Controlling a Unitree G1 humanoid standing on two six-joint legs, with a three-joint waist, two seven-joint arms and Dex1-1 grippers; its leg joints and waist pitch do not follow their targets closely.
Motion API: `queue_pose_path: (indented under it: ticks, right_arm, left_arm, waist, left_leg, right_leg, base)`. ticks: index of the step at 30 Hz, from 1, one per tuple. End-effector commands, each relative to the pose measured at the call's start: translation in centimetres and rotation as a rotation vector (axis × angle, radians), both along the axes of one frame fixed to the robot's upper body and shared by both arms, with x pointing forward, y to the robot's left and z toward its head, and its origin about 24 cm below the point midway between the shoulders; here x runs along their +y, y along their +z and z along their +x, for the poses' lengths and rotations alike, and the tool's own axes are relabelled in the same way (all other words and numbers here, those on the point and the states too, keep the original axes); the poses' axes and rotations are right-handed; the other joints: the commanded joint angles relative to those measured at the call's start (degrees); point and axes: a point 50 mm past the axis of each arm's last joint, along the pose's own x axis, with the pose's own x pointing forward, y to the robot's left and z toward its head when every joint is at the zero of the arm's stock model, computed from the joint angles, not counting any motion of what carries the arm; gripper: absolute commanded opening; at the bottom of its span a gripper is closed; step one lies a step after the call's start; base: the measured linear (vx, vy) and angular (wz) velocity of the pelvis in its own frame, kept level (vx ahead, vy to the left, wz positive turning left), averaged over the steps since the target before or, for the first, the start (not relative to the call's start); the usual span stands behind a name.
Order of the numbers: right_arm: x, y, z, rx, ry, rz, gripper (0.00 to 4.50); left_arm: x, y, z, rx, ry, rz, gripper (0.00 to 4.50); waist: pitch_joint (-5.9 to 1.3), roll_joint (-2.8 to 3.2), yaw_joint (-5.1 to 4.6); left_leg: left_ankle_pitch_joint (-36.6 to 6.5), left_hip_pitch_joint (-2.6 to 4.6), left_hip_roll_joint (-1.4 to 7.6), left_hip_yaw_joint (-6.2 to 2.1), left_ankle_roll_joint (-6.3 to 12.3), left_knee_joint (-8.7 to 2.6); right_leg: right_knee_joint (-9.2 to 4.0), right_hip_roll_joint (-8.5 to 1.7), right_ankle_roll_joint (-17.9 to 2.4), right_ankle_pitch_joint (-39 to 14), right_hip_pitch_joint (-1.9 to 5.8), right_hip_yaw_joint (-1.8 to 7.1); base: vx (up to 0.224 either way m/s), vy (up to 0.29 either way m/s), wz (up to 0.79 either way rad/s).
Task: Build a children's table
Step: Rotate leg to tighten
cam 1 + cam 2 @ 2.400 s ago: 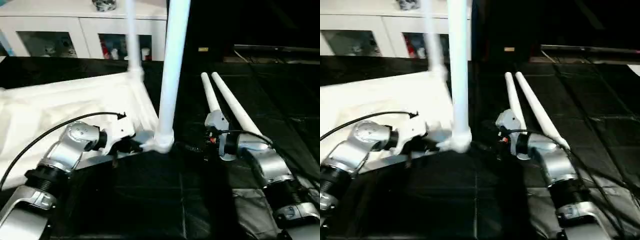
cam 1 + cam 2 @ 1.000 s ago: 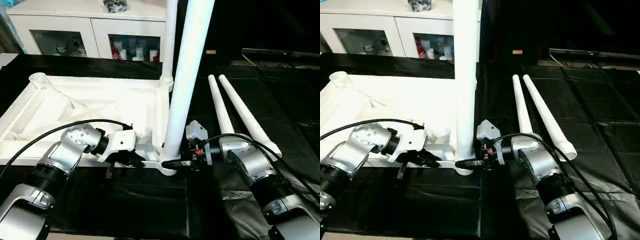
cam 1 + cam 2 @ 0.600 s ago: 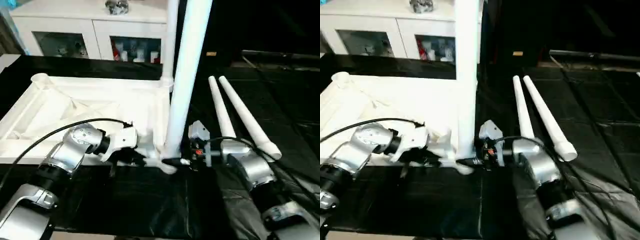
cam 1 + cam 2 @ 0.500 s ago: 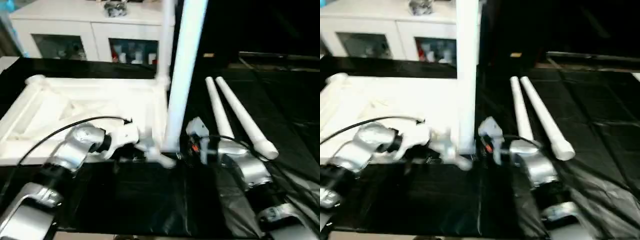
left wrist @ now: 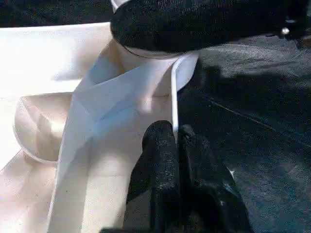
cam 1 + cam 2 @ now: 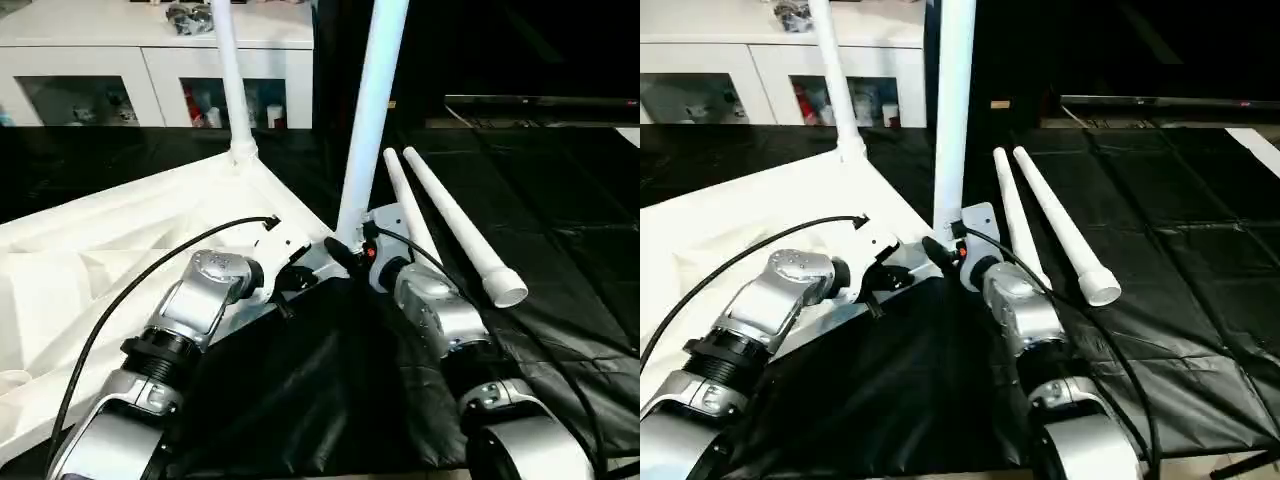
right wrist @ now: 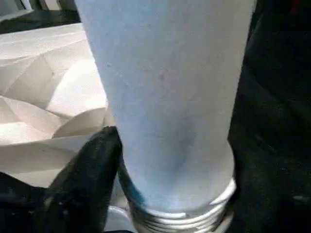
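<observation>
The children's table lies upside down on black cloth, its white ribbed top [image 6: 120, 230] at the left. Two legs stand upright in corner sockets, one at the far corner [image 6: 228, 80] and one at the near corner [image 6: 368, 130]. Two loose legs [image 6: 445, 215] lie side by side on the cloth to the right. My left gripper [image 5: 174, 133] is shut on the thin rim [image 5: 173, 97] of the top, just beside the near corner socket [image 5: 155, 68]. My right gripper [image 6: 345, 255] sits at the base of the near upright leg [image 7: 165, 97], right above its socket.
A white cabinet [image 6: 100, 60] with glass-fronted shelves stands at the back. Black cloth [image 6: 330, 400] covers the ground in front and to the right. A black cable [image 6: 130, 290] loops from my left forearm over the table top.
The table has turned on the cloth. Both grippers stay at the near corner, the left on the rim and the right at the leg's base.
</observation>
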Motion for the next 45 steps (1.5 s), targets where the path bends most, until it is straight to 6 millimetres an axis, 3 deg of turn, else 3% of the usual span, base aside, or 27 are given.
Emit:
queue_pose_path:
  ticks: [1,3,4,5,7,10,14,16,19,24,29,38,39,45]
  right_arm:
    - [2.7,-2.3,-1.9,0.107,0.140,-0.006,3.71]
    - [2.2,-2.1,-1.9,0.087,0.151,-0.012,3.84]
    - [1.0,-1.9,-1.8,0.071,0.163,-0.012,3.96]
    - [0.4,-1.8,-1.8,0.060,0.173,-0.012,4.08]
    - [-0.7,-1.4,-1.8,0.037,0.202,-0.007,4.16]
    - [-3.1,-0.4,-2.3,0.000,0.291,-0.019,4.44]
    - [-5.3,0.7,-2.9,-0.040,0.416,-0.072,4.44]
    - [-6.4,1.3,-3.2,-0.049,0.480,-0.098,4.44]
    - [-7.3,2.0,-3.6,-0.052,0.580,-0.134,4.44]
    - [-7.2,2.7,-3.8,-0.066,0.715,-0.176,4.44]
    - [-5.8,2.6,-3.9,-0.067,0.852,-0.213,4.44]
    - [-4.9,2.6,-3.8,-0.049,0.922,-0.190,4.30]
    - [-4.8,2.6,-3.8,-0.038,0.936,-0.177,4.30]
    - [-4.7,2.3,-3.8,-0.016,0.965,-0.131,3.87]
  left_arm:
    - [-1.1,2.2,0.4,-0.120,-0.051,-0.034,0.00]
    - [-0.4,2.0,0.4,-0.115,-0.067,-0.016,0.00]
    - [0.4,1.8,0.3,-0.102,-0.087,-0.012,0.00]
    - [0.7,1.6,0.3,-0.095,-0.097,-0.013,0.00]
    - [1.4,1.4,0.2,-0.077,-0.113,-0.015,0.00]
    - [2.4,1.1,0.0,-0.072,-0.182,-0.014,0.00]
    - [3.1,1.2,-0.6,-0.046,-0.278,-0.042,0.00]
    - [3.6,1.2,-0.9,-0.030,-0.342,-0.030,0.00]
    - [3.8,1.2,-1.2,-0.008,-0.409,-0.039,0.00]
    - [3.9,1.3,-1.8,0.023,-0.512,-0.036,0.00]
    - [3.8,1.3,-2.3,0.037,-0.597,-0.025,0.00]
    - [3.6,1.1,-2.8,0.052,-0.666,-0.010,0.00]
    - [3.6,1.1,-2.8,0.051,-0.672,-0.001,0.00]
    - [3.6,1.1,-2.8,0.046,-0.680,0.001,0.00]
  waist:
    - [-3.59,0.82,0.14]
    - [-3.55,0.80,0.02]
    - [-3.58,0.71,-0.01]
    - [-3.51,0.31,0.09]
    - [-3.79,0.68,0.18]
    - [-3.82,0.41,0.56]
    - [-4.01,0.51,1.31]
    - [-4.22,0.34,1.67]
    - [-4.23,0.10,2.15]
    - [-4.05,0.35,3.16]
    - [-4.02,0.23,3.29]
    - [-4.21,0.06,3.98]
    - [-4.19,-0.46,3.95]
    - [-4.28,-0.14,4.13]
  left_leg:
    - [-11.3,0.20,3.57,-1.63,0.52,-4.19]
    - [-11.8,0.14,3.58,-1.64,0.49,-4.27]
    - [-11.5,0.06,3.60,-1.62,0.60,-4.24]
    - [-11.2,0.05,3.53,-1.61,0.98,-4.25]
    - [-8.9,0.02,3.65,-1.55,1.77,-4.03]
    - [-7.7,0.00,3.64,-1.46,2.73,-3.87]
    - [-6.6,-0.12,3.74,-1.30,3.42,-3.59]
    - [-5.3,-0.38,3.71,-1.26,4.05,-3.29]
    - [-4.5,-0.54,3.66,-1.17,4.99,-3.02]
    - [-6.4,-0.39,3.97,-1.15,4.55,-3.08]
    - [-7.8,-0.25,4.04,-1.18,3.46,-3.21]
    - [-6.2,-0.41,4.07,-1.19,3.85,-3.08]
    - [-6.2,-0.45,4.03,-1.13,3.92,-3.10]
    - [-5.6,-0.53,4.02,-1.18,4.06,-2.99]
  right_leg:
    - [-4.88,-6.04,-12.1,-8.6,2.54,3.70]
    - [-4.90,-6.01,-12.1,-8.9,2.63,3.75]
    - [-4.84,-6.10,-12.0,-8.4,2.70,3.81]
    - [-5.01,-6.03,-11.8,-8.5,2.77,3.77]
    - [-4.47,-5.97,-12.2,-4.9,2.81,3.79]
    - [-4.33,-5.90,-12.2,-2.8,2.99,3.68]
    - [-4.06,-5.96,-12.7,-1.0,2.87,3.57]
    - [-3.78,-5.91,-12.6,0.6,3.08,3.51]
    - [-3.49,-5.82,-13.3,2.3,2.77,3.38]
    - [-3.83,-5.98,-13.1,-2.2,2.32,3.39]
    - [-3.98,-6.09,-12.8,-4.6,2.19,3.40]
    - [-3.52,-6.08,-12.9,-2.4,2.24,3.36]
    - [-3.54,-6.05,-12.8,-2.5,2.33,3.34]
    - [-3.43,-6.14,-12.7,-2.9,2.27,3.32]
  base:
    - [0.000,0.000,0.00]
    - [0.000,0.000,0.00]
    - [0.000,0.000,0.00]
    - [0.000,0.000,0.00]
    - [0.000,0.000,0.00]
    - [0.000,0.000,0.00]
    - [0.000,0.000,0.00]
    - [0.000,0.000,0.00]
    - [0.000,0.000,0.00]
    - [0.000,0.000,0.00]
    - [0.000,0.000,0.00]
    - [0.000,0.000,0.00]
    - [0.000,0.000,0.00]
    - [0.000,0.000,0.00]
